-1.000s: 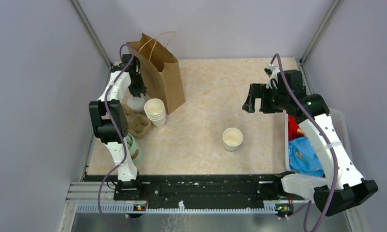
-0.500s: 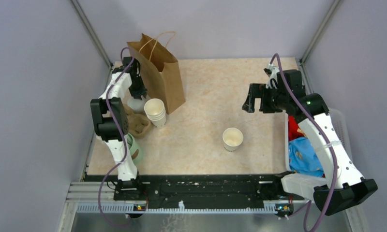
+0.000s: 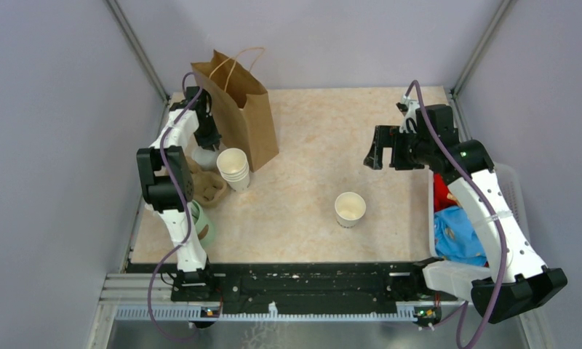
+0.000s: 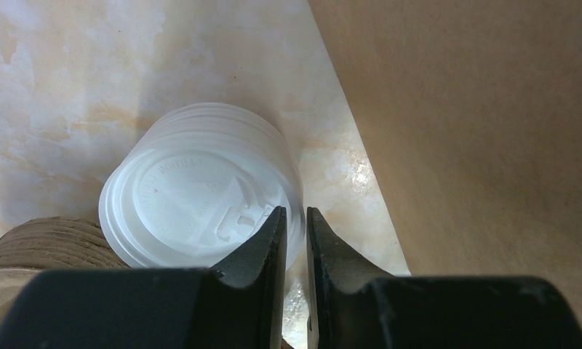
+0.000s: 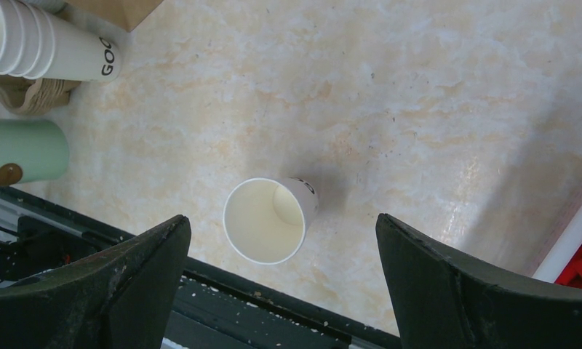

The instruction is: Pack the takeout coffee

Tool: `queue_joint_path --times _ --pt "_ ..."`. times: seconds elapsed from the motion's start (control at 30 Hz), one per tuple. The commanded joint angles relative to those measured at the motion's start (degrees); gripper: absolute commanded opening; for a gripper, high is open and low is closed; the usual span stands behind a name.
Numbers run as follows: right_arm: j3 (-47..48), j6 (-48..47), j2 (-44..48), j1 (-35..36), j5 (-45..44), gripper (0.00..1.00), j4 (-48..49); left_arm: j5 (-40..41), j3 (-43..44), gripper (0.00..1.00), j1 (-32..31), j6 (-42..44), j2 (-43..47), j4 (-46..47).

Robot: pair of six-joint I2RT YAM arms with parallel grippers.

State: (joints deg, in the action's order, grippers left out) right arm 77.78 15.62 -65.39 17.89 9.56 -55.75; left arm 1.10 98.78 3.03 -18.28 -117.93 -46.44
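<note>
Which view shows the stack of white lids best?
Left wrist: the stack of white lids sits close up, embossed top visible, beside the brown bag. Top external shows only a pale sliver under the left arm. Right wrist misses it.

A stack of lidless cups (image 3: 233,168) sits beside a cardboard carrier (image 3: 209,189) (pale green cylinder (image 3: 203,225) nearby).

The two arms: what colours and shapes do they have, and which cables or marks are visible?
The left arm and right arm have white rounded link shells joined by black joints. A purple cable loops along each. The right arm carries a small green light. The jaws are black: slim and pointed on the left, broad and curved on the right.
</note>
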Motion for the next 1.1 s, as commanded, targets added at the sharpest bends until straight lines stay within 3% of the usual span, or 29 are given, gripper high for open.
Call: queue_joint_path --times 0.0,0.33,1.07 --pt "1.68 0.28 -0.07 0.59 0.72 0.97 1.60 0.93 0.09 0.21 0.32 0.70 1.65 1.60" --pt "1.44 0.38 -0.09 0.58 0.98 0.97 1.61 0.85 0.35 0.10 0.36 0.75 1.91 1.66" --pt "1.18 0.14 -0.08 0.57 1.29 0.97 1.80 1.54 2.81 0.00 0.49 3.36 6.56 -1.16"
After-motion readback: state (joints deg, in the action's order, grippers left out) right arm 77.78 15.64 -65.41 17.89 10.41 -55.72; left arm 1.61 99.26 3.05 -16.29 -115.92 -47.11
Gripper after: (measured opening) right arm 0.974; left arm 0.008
